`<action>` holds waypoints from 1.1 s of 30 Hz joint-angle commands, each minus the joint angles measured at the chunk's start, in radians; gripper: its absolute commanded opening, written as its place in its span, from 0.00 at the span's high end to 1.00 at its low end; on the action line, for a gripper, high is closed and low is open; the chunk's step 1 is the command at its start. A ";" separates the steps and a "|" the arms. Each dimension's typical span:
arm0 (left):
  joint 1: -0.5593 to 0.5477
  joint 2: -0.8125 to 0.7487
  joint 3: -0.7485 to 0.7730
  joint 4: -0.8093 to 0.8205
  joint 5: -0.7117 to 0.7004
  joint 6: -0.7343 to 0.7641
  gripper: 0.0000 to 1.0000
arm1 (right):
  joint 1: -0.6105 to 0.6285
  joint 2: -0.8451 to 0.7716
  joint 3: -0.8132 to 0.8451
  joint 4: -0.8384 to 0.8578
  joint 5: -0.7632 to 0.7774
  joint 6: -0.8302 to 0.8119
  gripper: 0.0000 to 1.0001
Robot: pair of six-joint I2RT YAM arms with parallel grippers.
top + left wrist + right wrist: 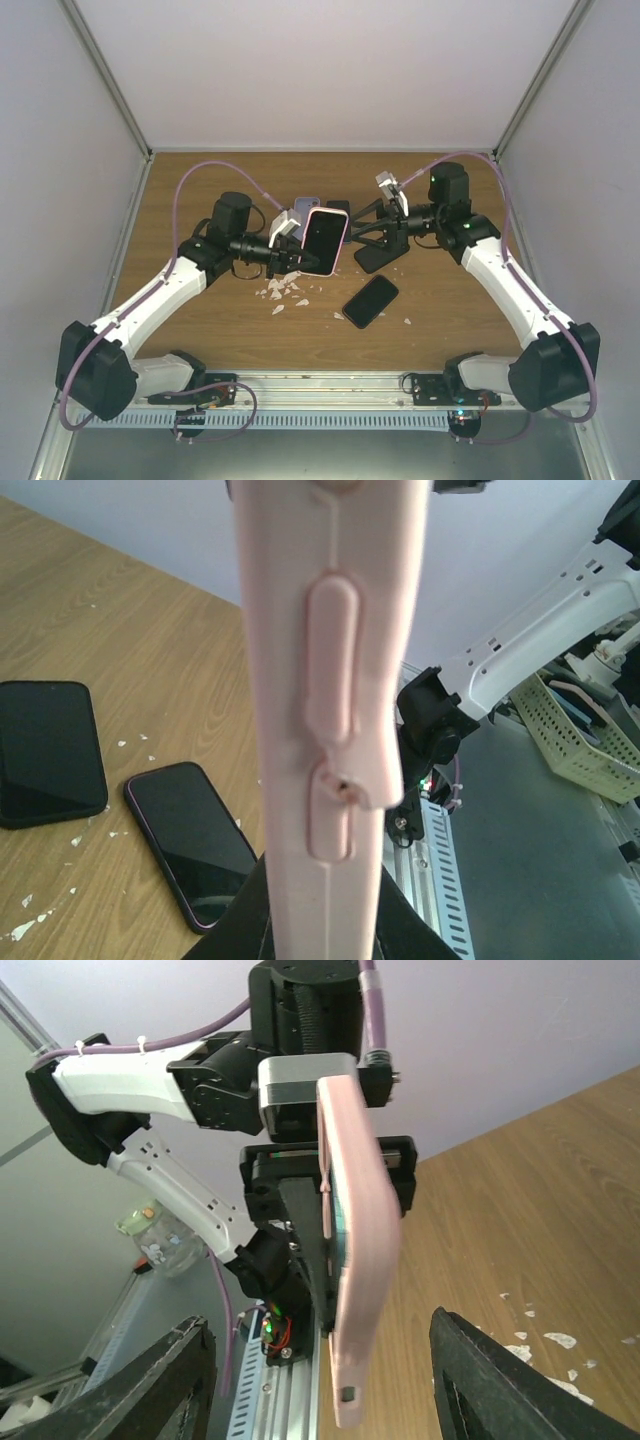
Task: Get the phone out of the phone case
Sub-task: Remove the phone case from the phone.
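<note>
Top external: left gripper (299, 256) clamps the case (342, 240) (phone (322, 240) inside); right gripper (360, 232), fingers wide, should next pry the phone free.

White plastic arm link shells (150, 300), black cylindrical joint housings (232, 212), purple looped cables (374, 1005), grey boxy wrist camera blocks (300, 1095), small green status LEDs (268, 1326), black right gripper (322, 1380), broad matte wedge jaws.
</note>
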State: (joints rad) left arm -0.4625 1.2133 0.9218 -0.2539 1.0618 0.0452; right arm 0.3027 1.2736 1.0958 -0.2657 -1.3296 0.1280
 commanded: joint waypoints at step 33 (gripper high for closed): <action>-0.005 0.013 0.041 0.110 0.222 -0.016 1.00 | 0.019 0.026 0.053 -0.035 0.054 -0.080 0.97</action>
State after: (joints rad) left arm -0.4625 1.2320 0.9234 -0.2508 1.1339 0.0299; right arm 0.3355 1.3075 1.1244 -0.2848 -1.2999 0.0925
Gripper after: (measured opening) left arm 0.084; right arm 0.111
